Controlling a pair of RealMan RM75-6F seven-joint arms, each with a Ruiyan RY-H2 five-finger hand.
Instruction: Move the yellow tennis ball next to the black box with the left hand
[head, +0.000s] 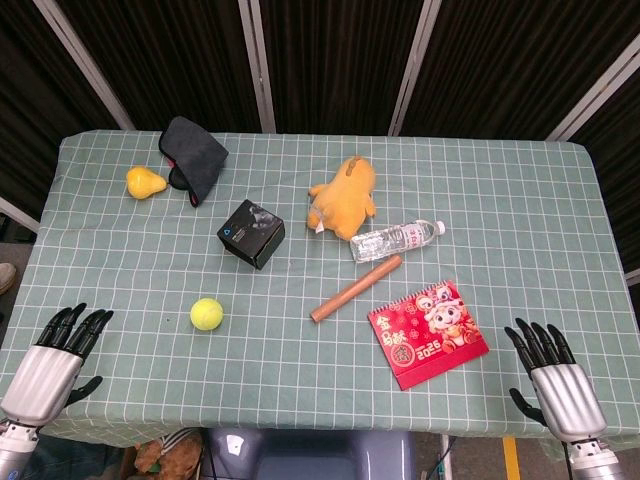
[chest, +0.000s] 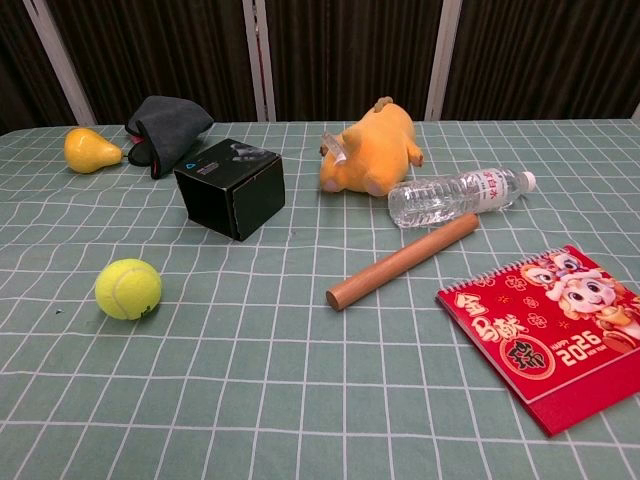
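Your left hand (head: 52, 362) was sitting at the near left corner of the table (head: 520, 200), fingers spread apart and holding nothing. Same deal with your right hand (head: 556, 381) over at the near right corner: fingers apart, nothing in them. Neither one showed up in the chest view.

Just past your left hand and off toward the middle, the yellow tennis ball (head: 206, 314) was lying loose on the checked cloth, nothing touching it. A bit further out from the ball sat the black box (head: 251, 233), clearly apart from it.

Way out beyond your left hand were a yellow pear (head: 144, 182) and a dark folded cloth (head: 193, 157). Closer to your right hand you had a red calendar (head: 428, 334), then a wooden stick (head: 356, 289), a plastic water bottle (head: 397, 240) and an orange plush toy (head: 345, 198).
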